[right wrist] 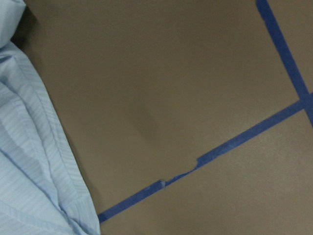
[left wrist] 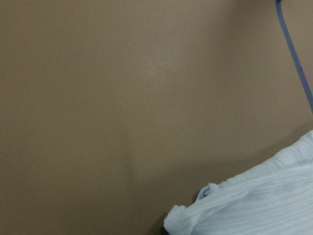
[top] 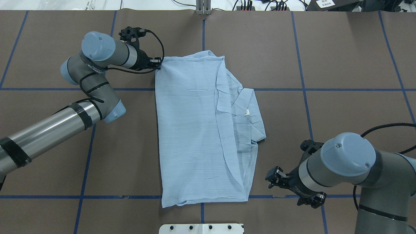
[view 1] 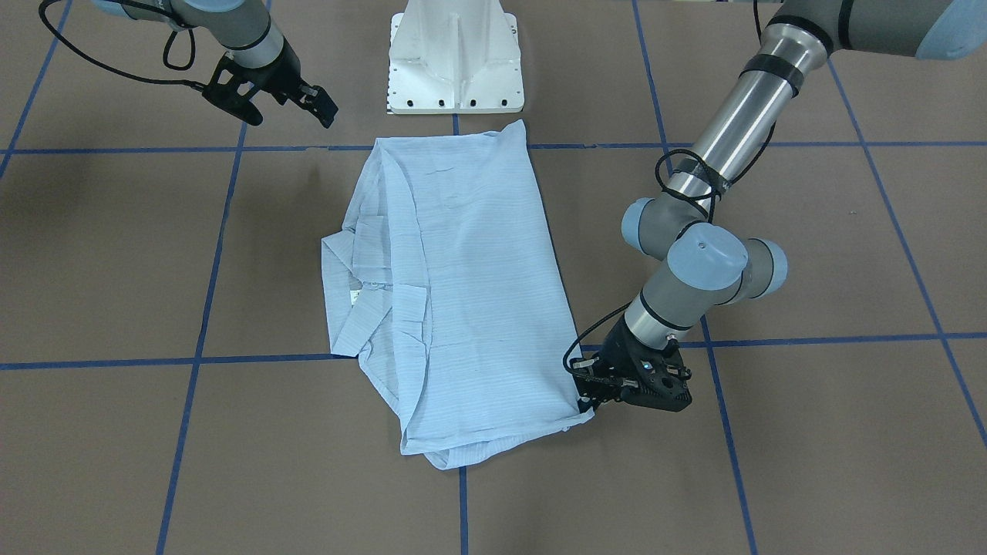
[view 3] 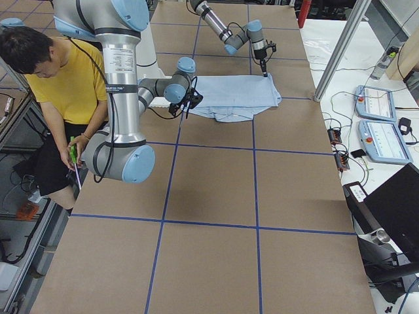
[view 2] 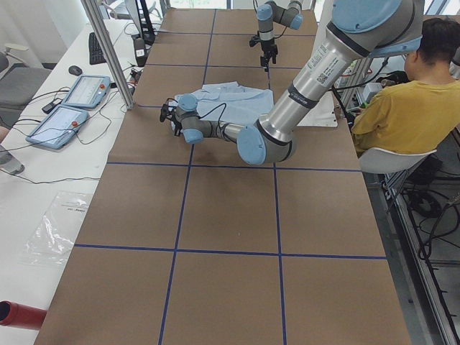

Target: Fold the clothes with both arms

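Note:
The light blue striped shirt lies partly folded in the middle of the brown table, collar on the robot's right side. My left gripper is down at the table on the shirt's far left corner. It looks shut on that corner, which shows bunched in the left wrist view. My right gripper is open and empty, clear of the cloth near the shirt's near right corner; it also shows in the front view. The right wrist view shows only the shirt's edge and bare table.
The white pedestal base stands at the near edge behind the shirt. Blue tape lines grid the table. A seated person in yellow is beside the robot. Control tablets and a metal post stand off the far edge.

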Controlling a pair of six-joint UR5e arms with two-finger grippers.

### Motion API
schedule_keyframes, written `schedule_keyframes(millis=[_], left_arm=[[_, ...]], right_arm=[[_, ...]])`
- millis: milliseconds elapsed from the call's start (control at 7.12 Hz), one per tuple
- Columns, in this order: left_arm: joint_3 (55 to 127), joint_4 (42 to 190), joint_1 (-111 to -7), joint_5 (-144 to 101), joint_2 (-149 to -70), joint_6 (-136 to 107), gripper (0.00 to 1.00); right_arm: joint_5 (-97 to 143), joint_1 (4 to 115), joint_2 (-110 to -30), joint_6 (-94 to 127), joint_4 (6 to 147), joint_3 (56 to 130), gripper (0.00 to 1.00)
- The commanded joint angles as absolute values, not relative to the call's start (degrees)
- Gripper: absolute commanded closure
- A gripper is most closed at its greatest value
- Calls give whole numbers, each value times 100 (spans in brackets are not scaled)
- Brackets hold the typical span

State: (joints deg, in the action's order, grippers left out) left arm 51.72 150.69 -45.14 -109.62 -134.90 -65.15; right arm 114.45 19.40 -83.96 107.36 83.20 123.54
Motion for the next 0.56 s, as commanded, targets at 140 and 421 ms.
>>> schedule_keyframes(millis=[140,421], left_arm=[[6015,15100,-4579,-11021,-12933,-6521,29],[6144,15100,-4570,-11021,-12815,-6530,28]], right_arm=[[10612,1662,-7562,9274,8515,11789,0],[9951,1442,-6685,7497,9704,11525,0]])
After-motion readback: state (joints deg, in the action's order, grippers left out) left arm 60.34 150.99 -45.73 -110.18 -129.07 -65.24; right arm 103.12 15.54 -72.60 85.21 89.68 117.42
